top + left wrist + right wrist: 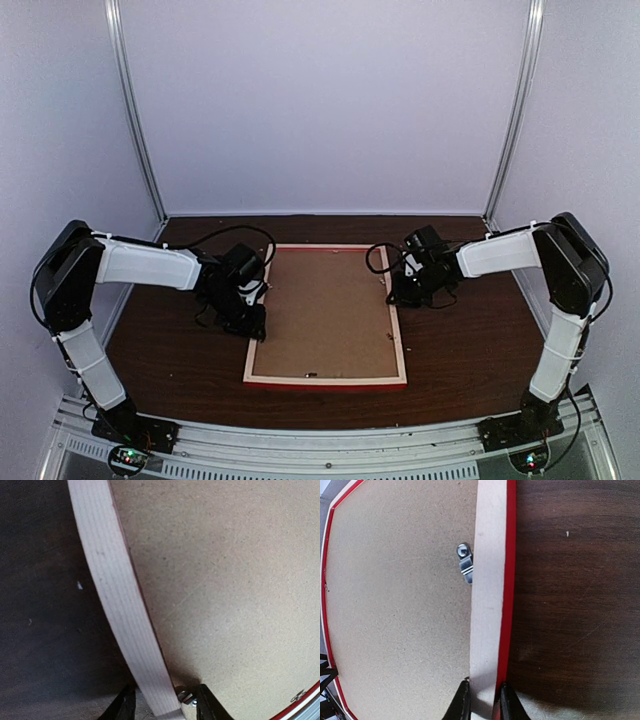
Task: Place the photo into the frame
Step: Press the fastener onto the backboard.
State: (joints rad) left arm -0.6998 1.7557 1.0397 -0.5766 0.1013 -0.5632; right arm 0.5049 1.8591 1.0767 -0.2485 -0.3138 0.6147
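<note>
Dark wood desk [160, 350] took up the left side. Over it the left hand [162, 709] sat at the left rail of the frame [325, 381]. The frame lay face down in the middle of the desk, pale back up, with a red strip showing along its near edge. The left hand's fingers [212, 707] stood one on each side of that rail, cut off by the bottom of the wrist view. A small metal fitting [185, 696] showed between the rail and the board-side finger, and I could not tell whether the fingers pressed the rail or only straddled it. A brown backing board [325, 310] filled the opening and hid whatever lay beneath it; the photo showed in no view. A metal clip [465, 564] lay on the board beside the right rail. The right hand [482, 702] pinched that rail, a finger tight against each edge, with only the tips in view.
</note>
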